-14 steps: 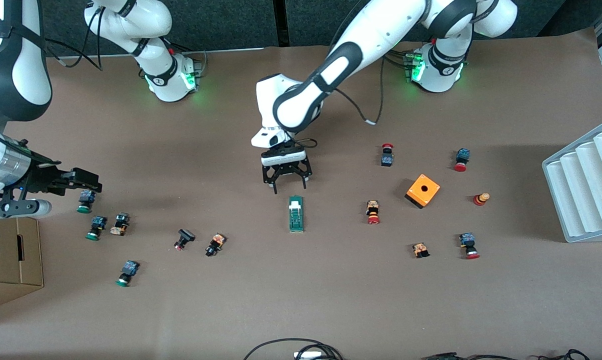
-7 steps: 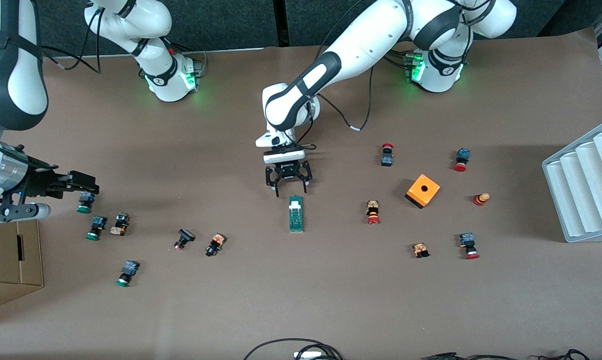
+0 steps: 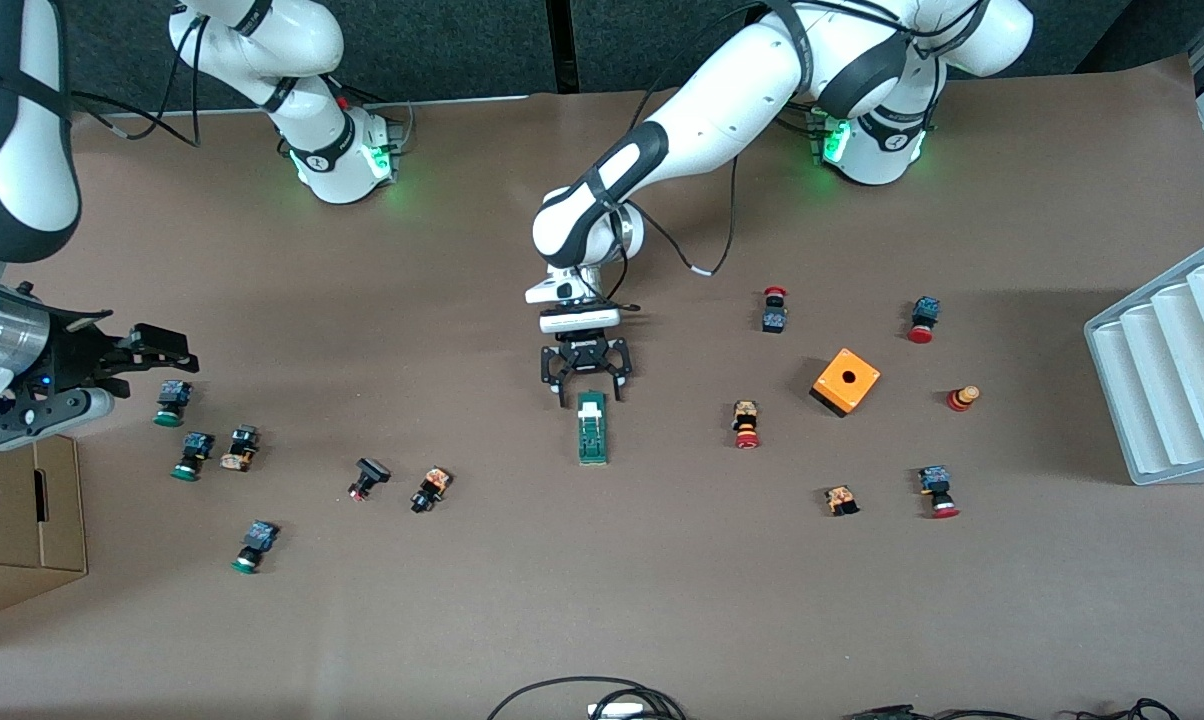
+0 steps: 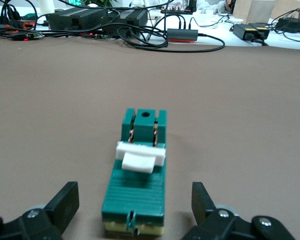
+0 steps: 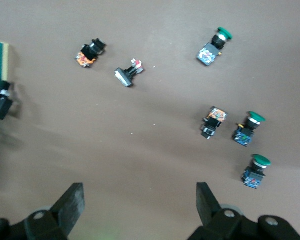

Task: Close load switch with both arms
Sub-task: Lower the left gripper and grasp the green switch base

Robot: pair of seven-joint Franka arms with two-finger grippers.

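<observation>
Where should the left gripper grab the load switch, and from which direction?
Grip the load switch across its two long sides, from the back at a low slant, at the end under the open left gripper. It lies flat and narrow, fitting between the fingers.

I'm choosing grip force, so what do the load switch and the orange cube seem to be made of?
The load switch looks like moulded green plastic, matte, with a ribbed top; its white slider seems smooth plastic, and coppery coils beside it look like metal. The orange cube appears to be glossy hard plastic, judging by its even colour and sharp edges, though that is less sure. The left gripper is open around the switch's end.
</observation>
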